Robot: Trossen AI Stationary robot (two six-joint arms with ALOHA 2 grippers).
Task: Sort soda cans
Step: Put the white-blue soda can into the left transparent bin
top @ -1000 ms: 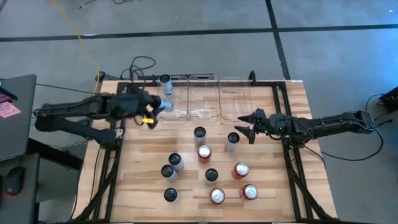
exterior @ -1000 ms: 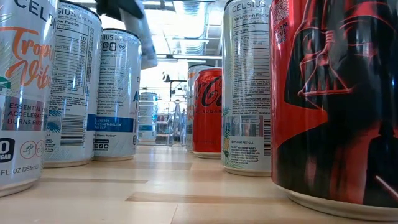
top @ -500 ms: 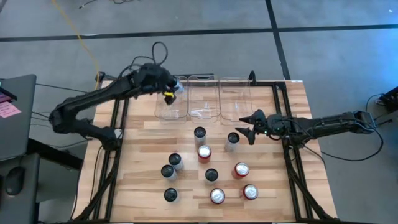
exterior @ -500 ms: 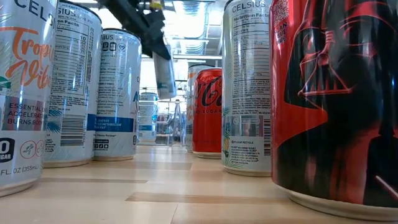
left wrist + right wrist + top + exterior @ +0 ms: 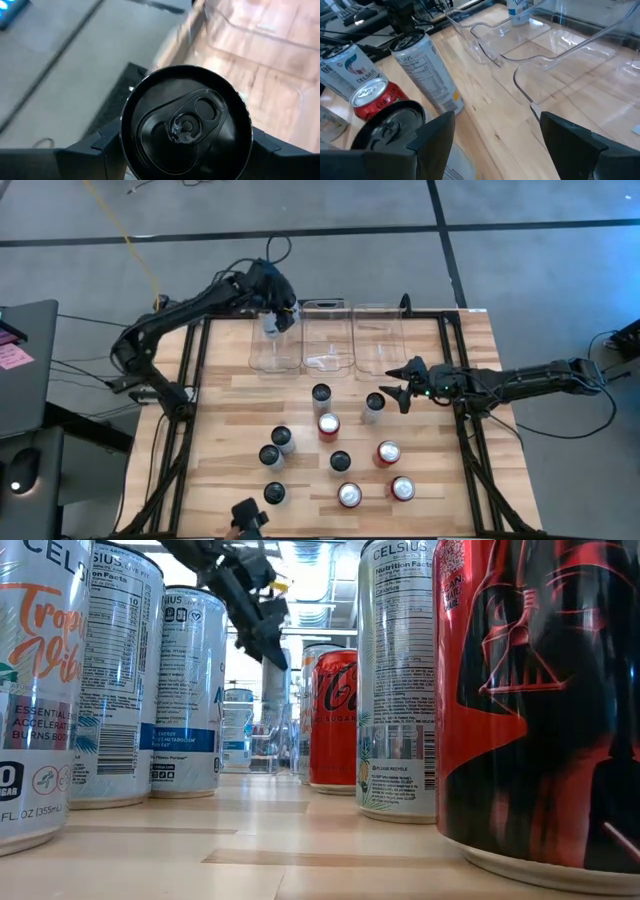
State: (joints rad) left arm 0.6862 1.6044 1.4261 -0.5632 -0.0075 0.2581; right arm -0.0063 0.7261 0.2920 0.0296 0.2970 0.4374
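Overhead, the left gripper (image 5: 272, 318) hangs above the leftmost clear bin (image 5: 262, 360) at the table's far edge, clamped on a silver-grey can (image 5: 271, 326) whose dark top (image 5: 186, 122) fills the left wrist view between the two fingers (image 5: 95, 150). Two more clear bins (image 5: 325, 360) stand just beside it to the right. Across the table the right gripper (image 5: 391, 393) sits low with its jaws apart, holding nothing, a dark-topped can (image 5: 374, 404) just in front of its fingertips. Another silver-grey can already stands in the leftmost bin; the other cans, red (image 5: 388, 452) and silver-grey (image 5: 282, 439), stand loosely grouped mid-table, the nearest just in front of the bins, with bare wood (image 5: 440, 510) around them toward the near edge.
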